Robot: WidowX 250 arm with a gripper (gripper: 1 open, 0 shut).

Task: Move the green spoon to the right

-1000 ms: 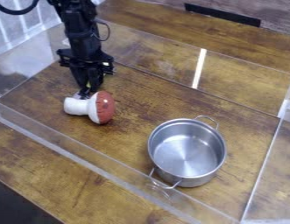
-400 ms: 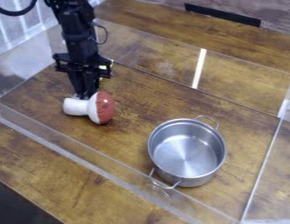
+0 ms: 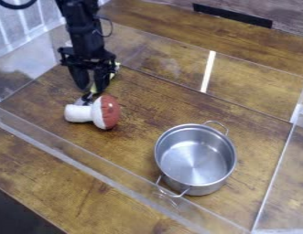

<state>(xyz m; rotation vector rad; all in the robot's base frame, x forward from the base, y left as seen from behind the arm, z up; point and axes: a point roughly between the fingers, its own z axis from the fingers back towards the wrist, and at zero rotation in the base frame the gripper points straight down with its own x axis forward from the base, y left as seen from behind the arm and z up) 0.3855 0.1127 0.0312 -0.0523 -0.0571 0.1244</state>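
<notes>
My gripper [image 3: 89,90] points straight down at the left of the wooden table, just behind the toy mushroom. Its dark fingers stand a little apart, low over the tabletop. Of the green spoon [image 3: 88,96] parts of the yellow-green handle show beside and below the right finger, and the dark neck and part of the bowl show between the fingertips and the mushroom. I cannot tell whether the fingers touch it.
A red-capped, white-stemmed toy mushroom [image 3: 96,111] lies on its side right in front of the gripper. A round steel pot [image 3: 197,157] with two handles stands at the front right. Clear plastic walls [image 3: 117,187] border the table.
The fingers have spread slightly since a second ago. The arm stays in nearly the same spot above the mushroom. Mushroom and pot have not moved.
</notes>
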